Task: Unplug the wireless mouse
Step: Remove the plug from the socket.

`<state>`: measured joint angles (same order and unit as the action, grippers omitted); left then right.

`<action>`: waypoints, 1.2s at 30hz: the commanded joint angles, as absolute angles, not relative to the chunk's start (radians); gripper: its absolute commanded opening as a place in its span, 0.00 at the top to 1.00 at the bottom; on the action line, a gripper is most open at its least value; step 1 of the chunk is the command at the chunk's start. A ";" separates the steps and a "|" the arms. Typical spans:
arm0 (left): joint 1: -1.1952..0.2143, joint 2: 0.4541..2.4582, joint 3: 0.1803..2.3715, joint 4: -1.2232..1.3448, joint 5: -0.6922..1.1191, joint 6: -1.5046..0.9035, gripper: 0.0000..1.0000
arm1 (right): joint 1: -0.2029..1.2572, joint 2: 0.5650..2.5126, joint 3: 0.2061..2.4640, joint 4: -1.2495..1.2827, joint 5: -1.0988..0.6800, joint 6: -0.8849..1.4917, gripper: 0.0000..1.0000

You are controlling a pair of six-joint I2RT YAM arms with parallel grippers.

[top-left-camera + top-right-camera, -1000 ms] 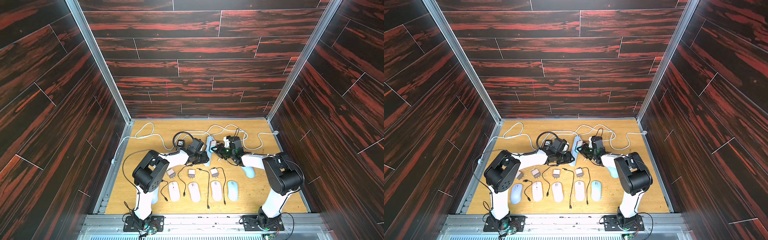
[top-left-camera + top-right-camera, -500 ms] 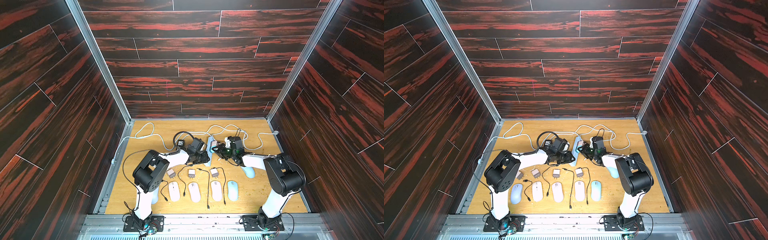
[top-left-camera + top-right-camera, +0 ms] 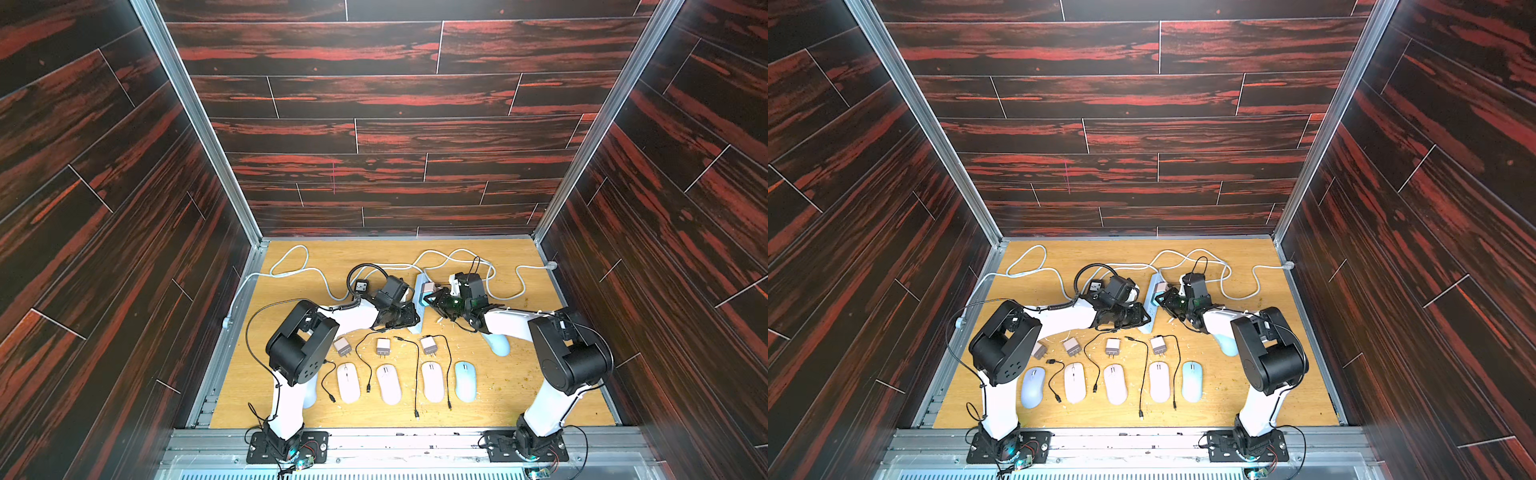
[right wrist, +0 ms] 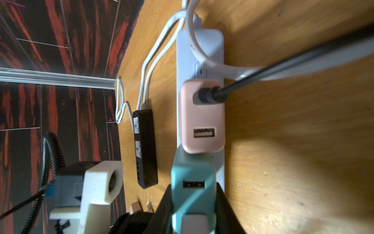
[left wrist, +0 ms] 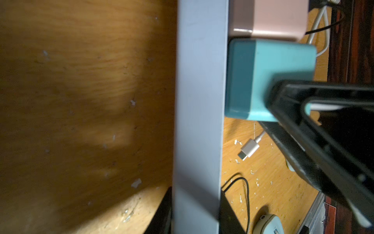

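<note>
A white power strip (image 3: pixel 419 305) (image 4: pixel 200 46) lies mid-table. My left gripper (image 3: pixel 411 318) (image 5: pixel 196 210) is shut on its near end, one finger on each side. A teal charger (image 4: pixel 192 178) (image 5: pixel 263 77) stands on the strip, its base against the strip's face, next to a pink charger (image 4: pixel 202 117). My right gripper (image 4: pixel 192 194) (image 3: pixel 434 300) is shut on the teal charger. A white plug (image 4: pixel 194 222) sits in the teal charger. A loose white cable end (image 5: pixel 249 149) lies on the table. A light blue wireless mouse (image 3: pixel 496 345) (image 5: pixel 267 224) lies beside my right arm.
Several mice (image 3: pixel 388 384) lie in a row near the front edge, with loose chargers (image 3: pixel 382 347) and black cables (image 3: pixel 417 374) behind them. A black power strip (image 4: pixel 145 147) lies beside the white one. White cord (image 3: pixel 453 257) loops along the back. A black cable (image 4: pixel 263 75) runs from the pink charger.
</note>
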<state>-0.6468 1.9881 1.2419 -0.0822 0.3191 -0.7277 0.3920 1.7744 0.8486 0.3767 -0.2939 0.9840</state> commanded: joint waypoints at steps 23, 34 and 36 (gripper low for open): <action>-0.580 2.035 1.233 -0.165 0.105 -0.811 1.00 | 0.381 1.753 0.787 0.627 -0.519 1.036 1.00; -0.580 2.033 1.239 -0.176 0.103 -0.804 1.00 | 0.402 1.699 0.932 0.087 -0.196 0.895 1.00; -0.579 2.035 1.243 -0.176 0.106 -0.805 1.00 | 0.400 1.692 0.914 0.142 -0.235 0.886 1.00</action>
<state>-0.6502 1.9903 1.2430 -0.0841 0.3157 -0.7265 0.4080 1.7603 0.9138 0.2180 -0.2310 0.9325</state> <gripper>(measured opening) 0.319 0.283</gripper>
